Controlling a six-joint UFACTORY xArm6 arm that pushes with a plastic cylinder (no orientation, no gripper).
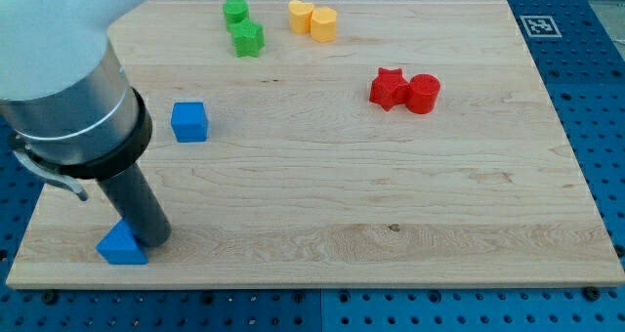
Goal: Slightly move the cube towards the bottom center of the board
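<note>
A blue cube [189, 121] sits on the wooden board [332, 195] at the view's left, about mid-height. My tip [155, 240] rests on the board near the bottom left corner, well below the cube. It touches or nearly touches the right side of a blue triangular block [121, 245]. The arm's grey and black body covers the board's upper left corner.
A green cylinder [235, 13] and a green star [248, 39] stand at the top, left of centre. A yellow heart-like block [301, 17] and a yellow hexagonal block are beside them. A red star [389, 88] and a red cylinder [424, 94] sit right of centre.
</note>
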